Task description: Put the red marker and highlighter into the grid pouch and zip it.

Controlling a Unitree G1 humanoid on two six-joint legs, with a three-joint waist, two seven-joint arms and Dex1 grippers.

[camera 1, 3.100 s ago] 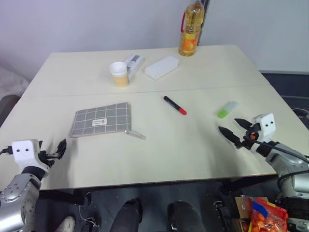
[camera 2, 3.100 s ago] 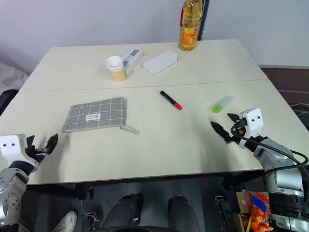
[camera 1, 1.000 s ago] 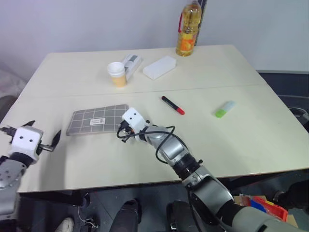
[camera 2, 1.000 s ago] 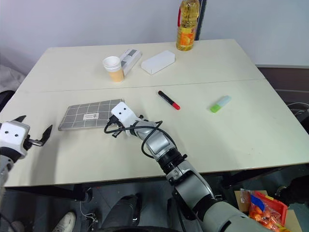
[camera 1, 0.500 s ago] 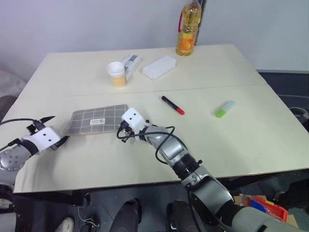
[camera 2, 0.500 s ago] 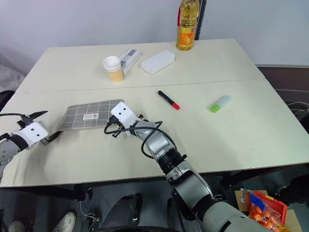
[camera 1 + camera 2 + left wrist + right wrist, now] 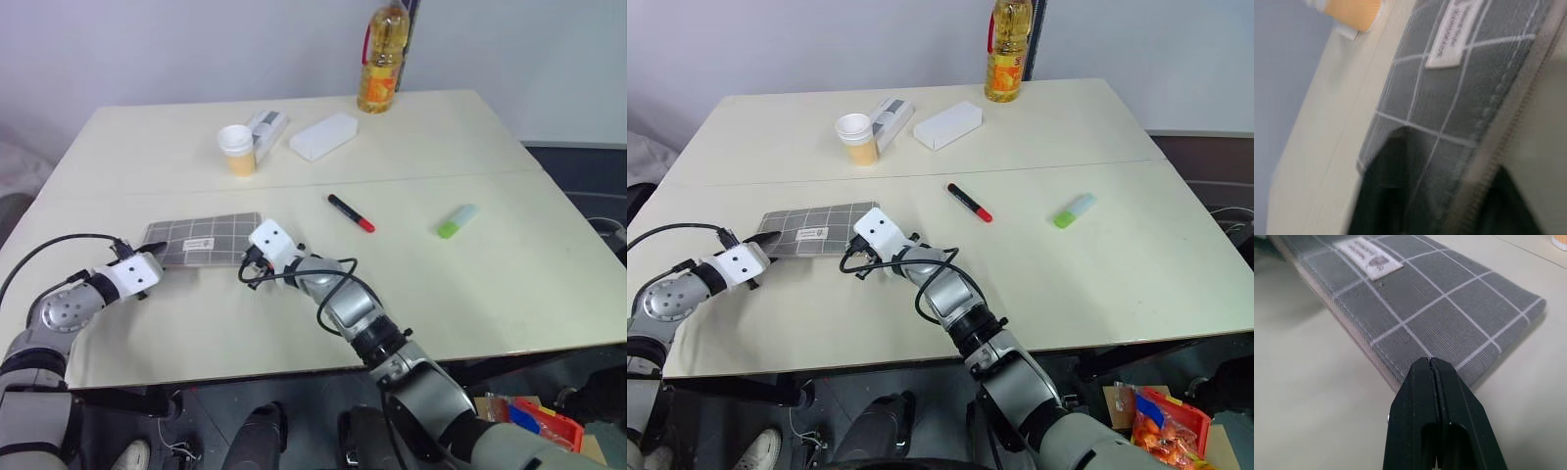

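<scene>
A: Where's your L gripper (image 7: 764, 247) rn?

B: At the left end of the grid pouch (image 7: 818, 229), fingers closing on the fabric there. In the left wrist view you've got one finger over the grid face and one past the zipper edge.

A: And the R gripper (image 7: 1431, 363)?

B: Fingers pressed together, tips at the pouch's other end, right at the zipper edge. Can't tell if it's pinching the pull.

A: Pouch itself?

B: Flat on the tabletop (image 7: 470, 284), label up, left end looks a bit lifted.

A: Pens?

B: Both outside the pouch. Red marker (image 7: 353, 212) lies to the right of the pouch, well apart. Highlighter (image 7: 458, 221) is further right, alone.

A: Anything else?

B: Back of tabletop: paper cup (image 7: 238, 150), white box (image 7: 324, 135), oil bottle (image 7: 381, 59).
</scene>
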